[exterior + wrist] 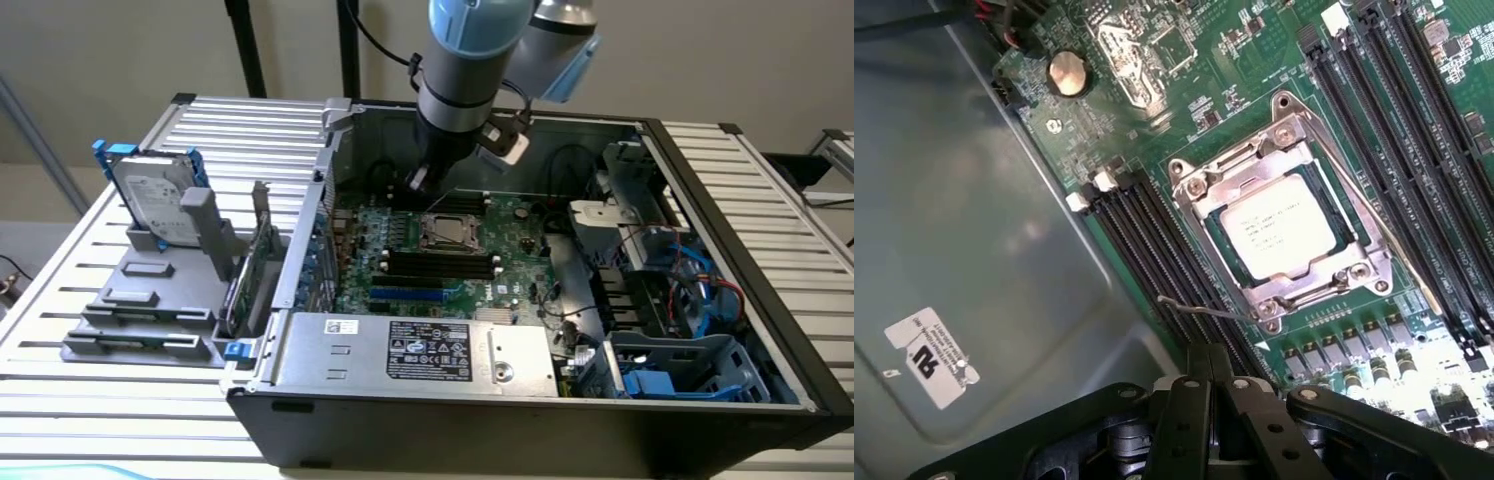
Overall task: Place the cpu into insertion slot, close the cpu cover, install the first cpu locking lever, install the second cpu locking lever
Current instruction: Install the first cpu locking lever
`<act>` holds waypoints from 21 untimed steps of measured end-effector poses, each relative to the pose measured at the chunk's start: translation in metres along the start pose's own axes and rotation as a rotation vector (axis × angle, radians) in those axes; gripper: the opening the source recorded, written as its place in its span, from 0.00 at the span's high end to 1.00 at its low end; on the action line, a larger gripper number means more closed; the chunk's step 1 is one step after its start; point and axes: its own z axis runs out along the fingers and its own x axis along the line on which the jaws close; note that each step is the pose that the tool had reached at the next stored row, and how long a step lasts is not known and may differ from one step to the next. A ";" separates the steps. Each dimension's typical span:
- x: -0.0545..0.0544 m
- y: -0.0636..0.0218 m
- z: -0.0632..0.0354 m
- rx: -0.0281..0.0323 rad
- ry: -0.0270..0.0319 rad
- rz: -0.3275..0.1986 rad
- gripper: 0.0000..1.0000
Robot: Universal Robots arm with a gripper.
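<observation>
The cpu (pixel 1279 230) lies flat in the insertion slot (pixel 1336 203) on the green motherboard, its pale top showing. Down over it sits the cpu cover (pixel 1232 178), a silvery frame around the chip. One thin wire locking lever (pixel 1204 308) sticks out free from the socket's corner, across the black memory slots. A second lever (pixel 1374 215) runs along the opposite side of the frame. My gripper (pixel 1209 362) is shut with nothing between its fingers, its tip close to the free lever's end. In the exterior view the gripper (pixel 424 188) hangs inside the case just behind the socket (pixel 450 233).
Black memory slots (pixel 1144 240) flank the socket on both sides. A coin battery (pixel 1066 72) sits farther off and the grey case wall (pixel 954 250) stands close by. The power supply (pixel 414 350), a blue drive cage (pixel 681 370) and a hard drive on its stand (pixel 158 195) surround the board.
</observation>
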 end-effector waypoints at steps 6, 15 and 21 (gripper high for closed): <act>-0.002 0.0011 0.0066 -0.0058 -0.0117 -0.003 0.89; -0.009 0.0005 0.0203 -0.0072 -0.0150 -0.004 0.89; -0.008 -0.0001 0.0240 -0.0084 -0.0167 -0.004 0.89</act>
